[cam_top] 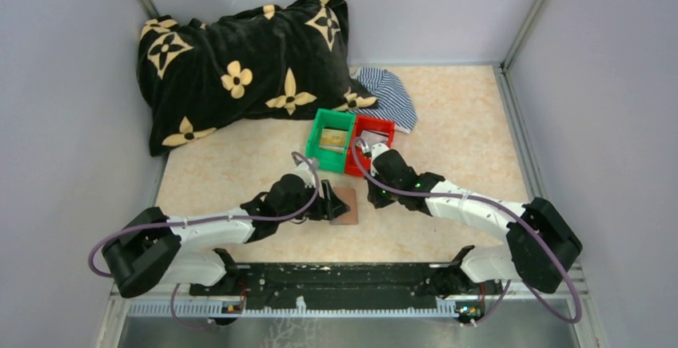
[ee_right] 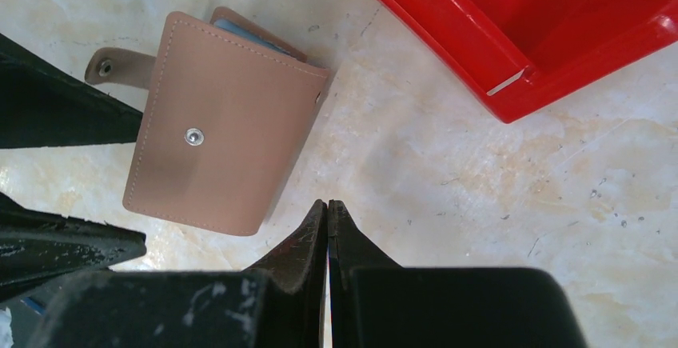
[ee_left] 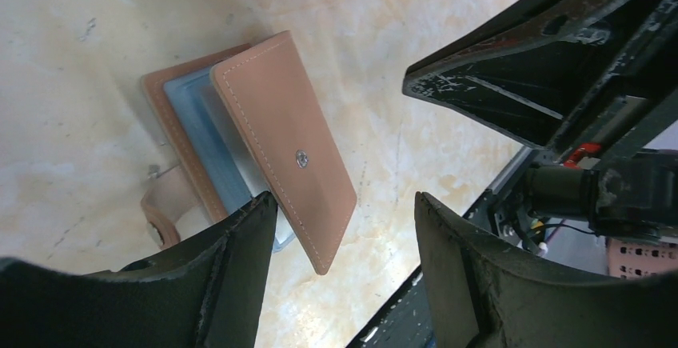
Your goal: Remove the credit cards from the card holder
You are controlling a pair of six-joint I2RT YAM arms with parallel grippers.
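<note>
The brown card holder (cam_top: pixel 347 204) lies on the table in front of the bins, its top flap (ee_left: pixel 284 140) with a metal snap tilted up over blue-grey inner panels (ee_left: pixel 192 116). My left gripper (ee_left: pixel 345 204) is open, and the flap's near corner sits between its fingers, close to the left finger (ee_left: pixel 240 260). My right gripper (ee_right: pixel 328 206) is shut with nothing in it, just to the right of the holder (ee_right: pixel 220 152) and above the table. A gold-tan credit card (cam_top: pixel 334 136) lies in the green bin (cam_top: pixel 321 128).
The red bin (cam_top: pixel 382 129) stands beside the green one; its corner (ee_right: pixel 512 60) is close ahead of my right gripper. A black flowered pillow (cam_top: pixel 240 60) and a striped cloth (cam_top: pixel 389 96) lie at the back. Grey walls enclose the table.
</note>
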